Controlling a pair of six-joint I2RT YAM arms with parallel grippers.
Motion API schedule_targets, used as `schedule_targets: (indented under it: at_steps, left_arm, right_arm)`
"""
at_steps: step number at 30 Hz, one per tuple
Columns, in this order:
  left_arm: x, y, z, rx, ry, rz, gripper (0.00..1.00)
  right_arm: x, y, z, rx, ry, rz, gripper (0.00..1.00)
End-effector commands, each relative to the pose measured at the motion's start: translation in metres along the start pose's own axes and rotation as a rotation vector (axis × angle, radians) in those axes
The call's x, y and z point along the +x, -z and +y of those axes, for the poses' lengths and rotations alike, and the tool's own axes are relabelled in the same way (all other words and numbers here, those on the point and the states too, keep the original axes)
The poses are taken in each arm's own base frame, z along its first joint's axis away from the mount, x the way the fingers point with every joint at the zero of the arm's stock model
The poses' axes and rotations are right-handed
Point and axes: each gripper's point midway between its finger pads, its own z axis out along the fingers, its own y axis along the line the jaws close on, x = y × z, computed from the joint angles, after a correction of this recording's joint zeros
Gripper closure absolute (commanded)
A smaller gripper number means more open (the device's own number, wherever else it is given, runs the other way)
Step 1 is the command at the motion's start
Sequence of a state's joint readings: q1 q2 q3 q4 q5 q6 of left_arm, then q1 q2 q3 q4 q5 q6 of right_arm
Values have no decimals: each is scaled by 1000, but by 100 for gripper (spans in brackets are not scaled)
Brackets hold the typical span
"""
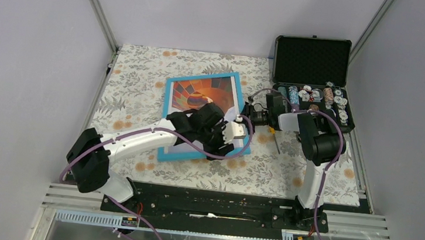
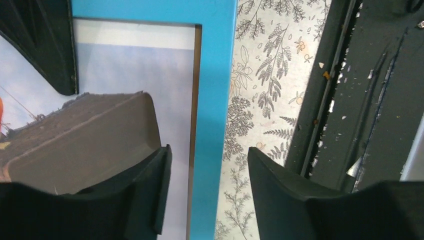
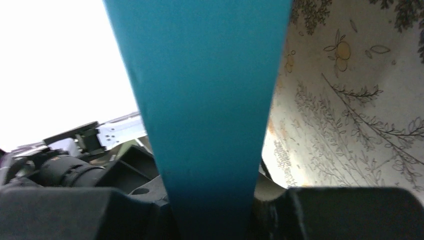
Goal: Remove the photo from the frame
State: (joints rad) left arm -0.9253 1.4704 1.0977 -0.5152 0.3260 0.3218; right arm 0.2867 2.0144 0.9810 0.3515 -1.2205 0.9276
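The frame (image 1: 166, 112), with its narrow light-blue border, is held face up with its right side raised off the floral cloth. In it the photo (image 1: 201, 92) shows an orange balloon. My left gripper (image 1: 220, 152) hovers over the frame's near border. In the left wrist view it (image 2: 209, 150) is open and straddles the blue border (image 2: 215, 75) without touching it; the photo's pale sky (image 2: 135, 65) and brown basket lie to the left. My right gripper (image 1: 245, 112) is at the frame's right edge. In the right wrist view it (image 3: 215, 200) is shut on the blue rim (image 3: 200, 75).
An open black case (image 1: 315, 62) with stacks of poker chips stands at the back right, close behind the right arm. The black base rail (image 1: 214, 199) runs along the near edge. Floral cloth (image 1: 139, 66) covers the table, and grey walls enclose it.
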Motion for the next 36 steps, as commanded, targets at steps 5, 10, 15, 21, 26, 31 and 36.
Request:
schedule_targets:
  at_steps: [5, 10, 15, 21, 26, 31, 36]
  left_arm:
    - [-41, 63, 24, -14, 144, -107, 11]
    - [-49, 104, 66, -104, 280, -138, 1]
    - [-40, 142, 105, -225, 418, -191, 1]
    - [-16, 174, 129, -359, 525, -214, 1]
    - [8, 195, 144, -493, 618, -178, 1]
    - [27, 216, 149, -585, 663, -164, 1]
    - [47, 238, 163, -725, 707, -143, 1]
  right_arm:
    - [6, 15, 9, 190, 22, -9, 100]
    - [4, 28, 17, 286, 101, -16, 100]
    - [-9, 44, 43, 375, 277, -54, 100]
    - [-29, 64, 81, 479, 500, -98, 100]
    - [-48, 83, 113, 570, 648, -145, 100]
    - [-61, 97, 142, 627, 778, -188, 100]
    - [-69, 110, 182, 663, 942, -249, 100]
